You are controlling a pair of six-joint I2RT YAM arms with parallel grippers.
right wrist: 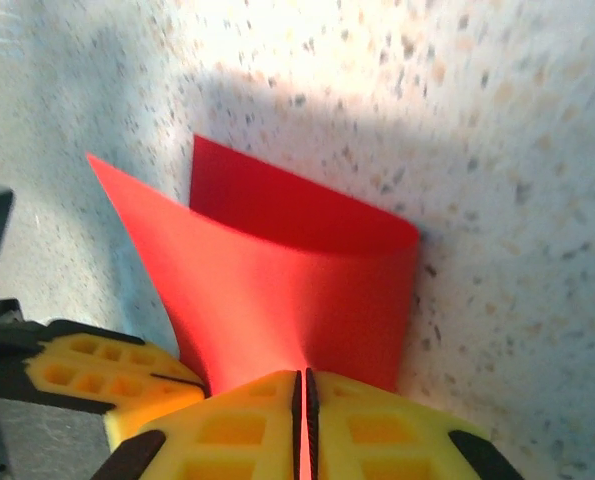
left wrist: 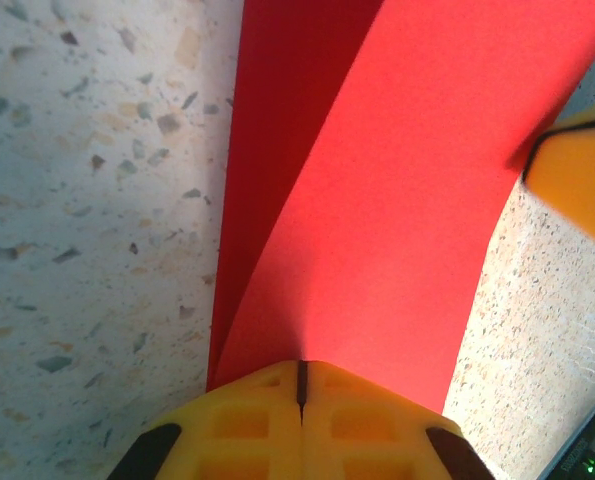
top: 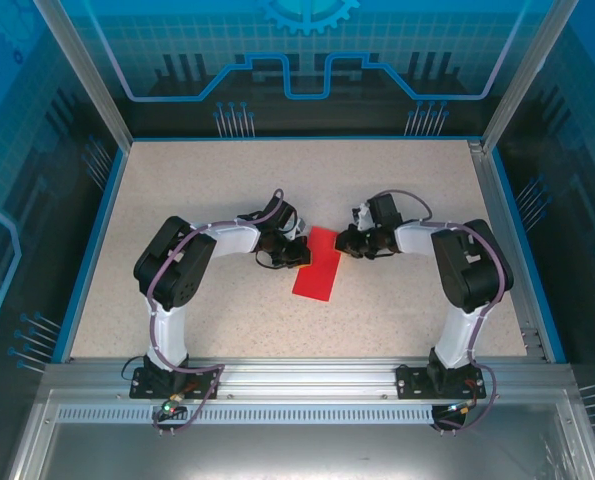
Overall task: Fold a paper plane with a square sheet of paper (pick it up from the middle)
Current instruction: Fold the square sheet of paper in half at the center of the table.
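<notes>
The square sheet of paper (top: pixel 315 264) is bright red and lies mid-table, bent over on itself into a narrow strip. My left gripper (top: pixel 299 250) is shut on its upper left edge. In the left wrist view the top layer (left wrist: pixel 397 200) rises out of the closed yellow fingertips (left wrist: pixel 277 400) over a darker lower layer. My right gripper (top: pixel 344 243) is slightly open at the opposite edge. In the right wrist view the sheet (right wrist: pixel 277 270) curls up from the table into a loop that ends at the slightly open jaws (right wrist: pixel 304 378). The two grippers stand close together, facing each other.
The speckled tabletop (top: pixel 227 180) is bordered by a blue rim and aluminium frame posts (top: pixel 87 70). The other gripper's yellow finger shows at the right edge of the left wrist view (left wrist: pixel 577 170) and low left in the right wrist view (right wrist: pixel 107 375).
</notes>
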